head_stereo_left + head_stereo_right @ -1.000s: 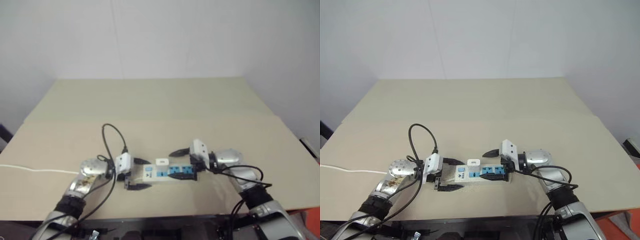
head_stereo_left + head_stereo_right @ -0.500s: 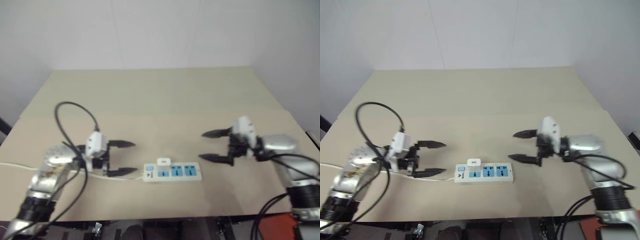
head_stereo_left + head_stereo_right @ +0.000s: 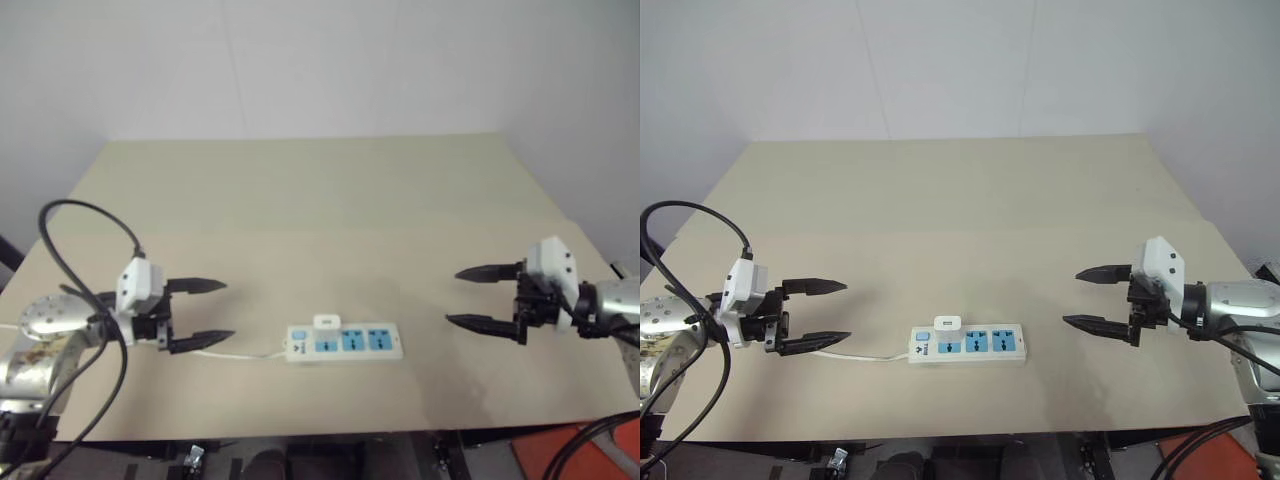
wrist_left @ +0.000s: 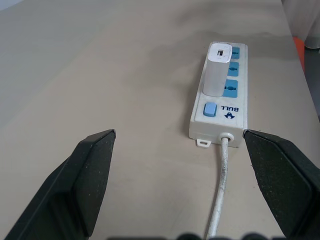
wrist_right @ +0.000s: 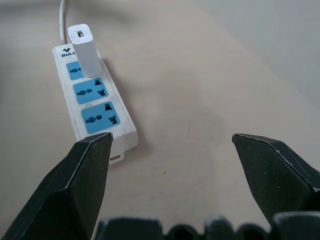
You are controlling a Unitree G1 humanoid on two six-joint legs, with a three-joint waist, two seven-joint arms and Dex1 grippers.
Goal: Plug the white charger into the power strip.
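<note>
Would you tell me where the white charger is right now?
The white charger stands upright in the power strip, in the blue socket nearest its switch and cord end, midway between the two open grippers on the table.

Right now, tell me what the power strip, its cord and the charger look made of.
Power strip: smooth white moulded plastic, blue socket faces. Cord: likely rubbery white sheathing; it curves softly. White charger: glossy white plastic block, standing in the strip's socket nearest the switch.

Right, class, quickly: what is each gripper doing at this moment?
Left gripper: open, holding nothing.
Right gripper: open, holding nothing.
</note>
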